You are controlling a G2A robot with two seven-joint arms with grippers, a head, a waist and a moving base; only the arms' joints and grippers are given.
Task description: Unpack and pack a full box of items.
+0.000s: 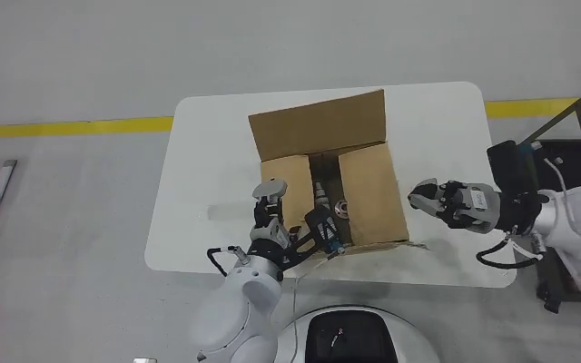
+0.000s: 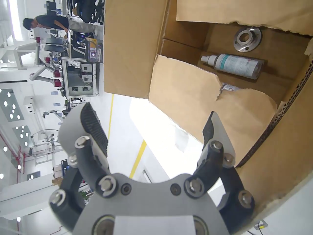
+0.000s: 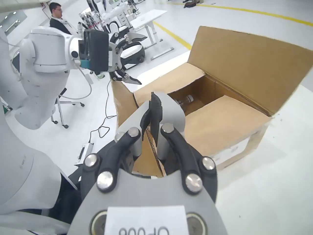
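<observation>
My left pincer (image 2: 149, 113) wide open, empty, nearer; spray bottle (image 2: 234, 64) ahead inside box (image 1: 318, 127), long axis parallel to finger spread; right pincer (image 3: 153, 106) closed, empty

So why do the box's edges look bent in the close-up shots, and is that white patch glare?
Left wrist view: the wide lens bows the box's near edge, and the table glares white beside it. Right wrist view: the same lens curves the box's walls. Top view: even light, straight edges, no glare on the table.
</observation>
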